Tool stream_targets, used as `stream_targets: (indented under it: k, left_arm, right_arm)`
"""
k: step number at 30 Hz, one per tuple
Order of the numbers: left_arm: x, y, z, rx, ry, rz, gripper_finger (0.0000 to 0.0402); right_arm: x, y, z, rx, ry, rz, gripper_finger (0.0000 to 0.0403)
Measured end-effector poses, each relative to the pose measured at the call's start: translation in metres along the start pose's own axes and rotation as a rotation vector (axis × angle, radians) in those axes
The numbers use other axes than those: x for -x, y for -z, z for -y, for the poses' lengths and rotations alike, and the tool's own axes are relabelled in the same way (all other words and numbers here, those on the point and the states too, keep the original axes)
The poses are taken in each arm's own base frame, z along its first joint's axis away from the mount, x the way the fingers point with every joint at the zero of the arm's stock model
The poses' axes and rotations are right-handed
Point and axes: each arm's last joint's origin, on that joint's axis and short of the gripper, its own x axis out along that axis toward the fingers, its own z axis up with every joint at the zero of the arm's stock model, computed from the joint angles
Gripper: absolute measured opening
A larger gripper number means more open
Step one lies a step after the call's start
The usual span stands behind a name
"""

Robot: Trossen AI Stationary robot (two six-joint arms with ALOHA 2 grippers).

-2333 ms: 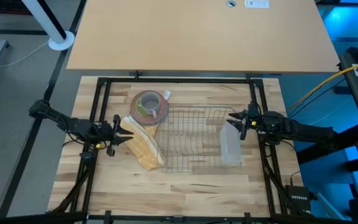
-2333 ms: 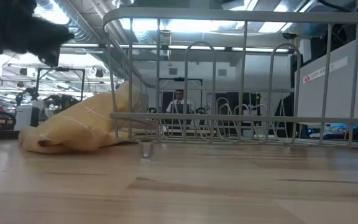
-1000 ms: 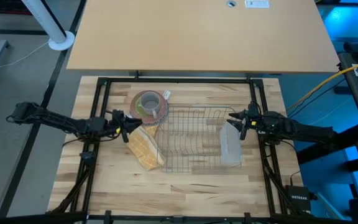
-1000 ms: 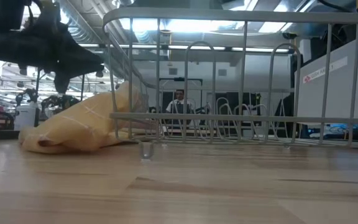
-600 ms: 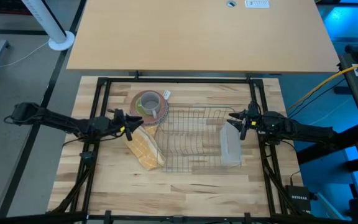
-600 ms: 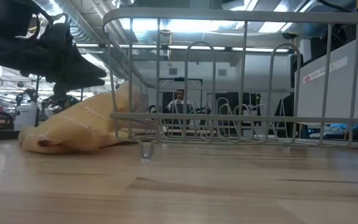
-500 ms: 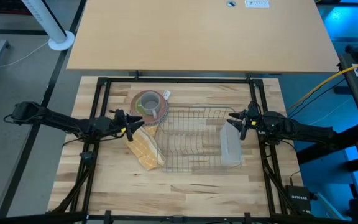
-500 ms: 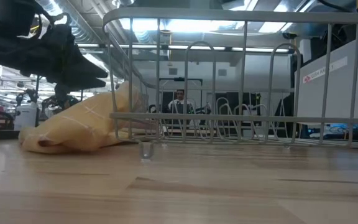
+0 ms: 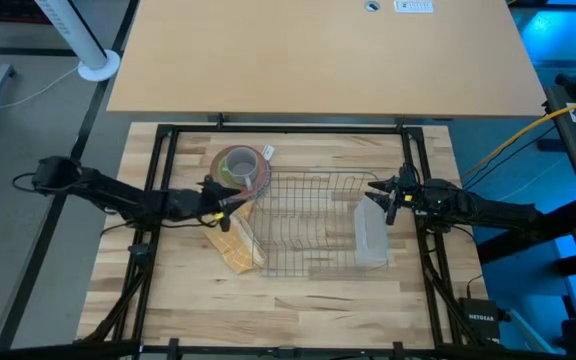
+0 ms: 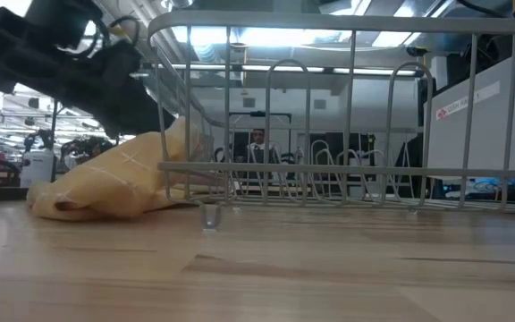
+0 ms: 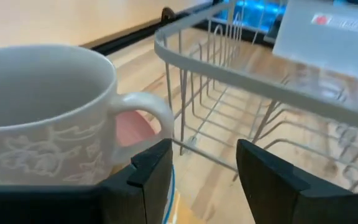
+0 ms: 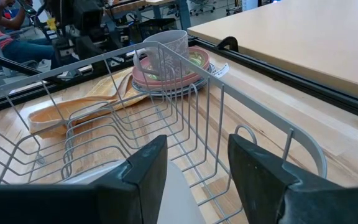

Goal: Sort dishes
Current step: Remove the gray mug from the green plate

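My left gripper (image 9: 220, 207) sat just beside the mug, far nearer than my right.

From above, the mug (image 9: 236, 168) stood atop the stacked dishes (image 9: 254, 180), just past my fingertips, next to the rack (image 9: 313, 225); my right gripper (image 9: 386, 197) waited, fingers apart, over the tray (image 9: 370, 235). At my left wrist, the mug (image 11: 45, 112), pale grey with embossed flowers, was upright, its handle (image 11: 148, 115) toward my spread, empty fingers (image 11: 151, 177).

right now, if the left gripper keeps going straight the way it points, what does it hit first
Most likely the grey mug's handle: the left gripper, jaws open, points straight at it. The wire rack stands just behind, though depth is hard to judge.
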Motion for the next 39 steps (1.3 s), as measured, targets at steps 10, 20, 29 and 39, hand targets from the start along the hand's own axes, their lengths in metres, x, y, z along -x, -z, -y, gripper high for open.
stream_targets:
  k: [10,20,29,39]
  left_arm:
    - [-0.027,0.005,-0.003,-0.024,-0.086,-0.079,0.0169]
    - [-0.038,-0.012,-0.005,-0.027,-0.117,-0.035,0.0168]
    - [-0.042,-0.015,-0.017,0.048,-0.17,-0.032,0.0138]
    - [-0.043,-0.014,-0.018,0.101,-0.15,-0.04,0.0042]
  right_arm:
    - [0.0,0.0,0.0,0.0,0.0,0.0,0.0175]
    - [0.0,0.0,0.0,0.0,0.0,0.0,0.0175]
    - [0.0,0.0,0.0,0.0,0.0,0.0,0.0175]
    - [0.0,0.0,0.0,0.0,0.0,0.0,0.0175]
